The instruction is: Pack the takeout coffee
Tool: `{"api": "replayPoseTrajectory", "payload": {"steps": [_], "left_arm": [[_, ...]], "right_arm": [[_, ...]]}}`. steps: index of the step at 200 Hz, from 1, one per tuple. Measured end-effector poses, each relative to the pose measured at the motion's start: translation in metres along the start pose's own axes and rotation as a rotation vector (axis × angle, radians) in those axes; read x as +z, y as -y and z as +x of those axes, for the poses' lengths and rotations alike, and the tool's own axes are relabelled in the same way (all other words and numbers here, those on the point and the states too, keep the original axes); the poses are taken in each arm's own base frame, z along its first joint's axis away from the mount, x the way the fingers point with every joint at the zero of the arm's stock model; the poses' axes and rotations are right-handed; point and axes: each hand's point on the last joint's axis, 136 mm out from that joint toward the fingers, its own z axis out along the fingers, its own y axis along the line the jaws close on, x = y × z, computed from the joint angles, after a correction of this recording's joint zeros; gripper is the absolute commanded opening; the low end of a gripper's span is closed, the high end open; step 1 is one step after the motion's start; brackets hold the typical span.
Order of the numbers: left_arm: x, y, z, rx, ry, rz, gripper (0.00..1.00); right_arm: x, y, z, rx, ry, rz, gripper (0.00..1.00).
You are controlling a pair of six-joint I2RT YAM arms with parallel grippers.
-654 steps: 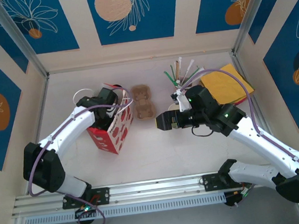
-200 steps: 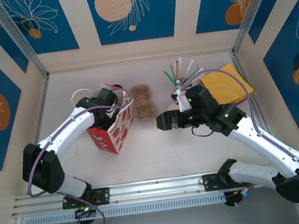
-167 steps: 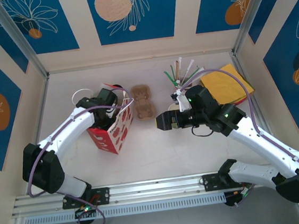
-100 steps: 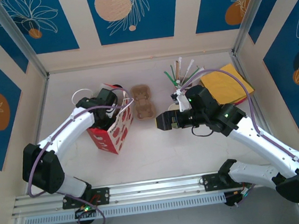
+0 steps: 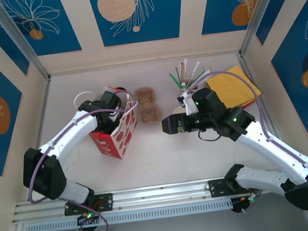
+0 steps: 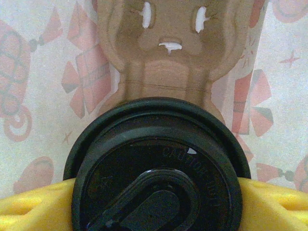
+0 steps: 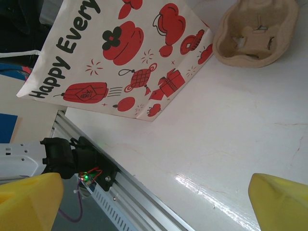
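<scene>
Setting the cup down inside the bag looks like the step in hand. At the left, the left gripper (image 6: 156, 211) reaches down into the open top of the red-and-white gift bag (image 5: 115, 136). Its yellow fingers (image 6: 33, 207) are clamped on either side of the takeout coffee (image 6: 156, 163), just under the rim of the black lid (image 6: 159, 144). The cup sits upright in the grasp, inside the bag, with faded prints of the paper wall all round it. A brown pulp piece (image 6: 168, 53) lies against that wall beyond the lid; I cannot tell whether the cup's base has reached the bottom.

To do this well, lower the cup straight and level so the lid stays seated. Let the base rest flat before loosening the grip, then part the fingers only as far as needed, so they do not push the paper sides or tip the cup. Withdraw vertically, clear of the bag's handles.

Just right of the bag, a pulp carrier (image 5: 147, 105) lies on the table (image 5: 164, 158). Further right, the right gripper (image 5: 169, 125) hovers with jaws spread wide and nothing between them; it could steady the bag if needed. Behind it lie straws (image 5: 185, 73) and a yellow envelope (image 5: 231, 88).
</scene>
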Motion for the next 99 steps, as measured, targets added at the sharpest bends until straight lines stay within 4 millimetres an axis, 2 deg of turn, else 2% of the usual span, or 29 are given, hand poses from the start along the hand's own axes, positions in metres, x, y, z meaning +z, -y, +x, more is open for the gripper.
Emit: {"api": "replayPoseTrajectory", "payload": {"steps": [99], "left_arm": [[-0.0002, -0.0001, 0.0001, -0.001, 0.006, 0.0, 0.78]], "right_arm": [[-0.0064, 0.0054, 0.0014, 0.01, 0.012, 0.014, 0.99]]}}
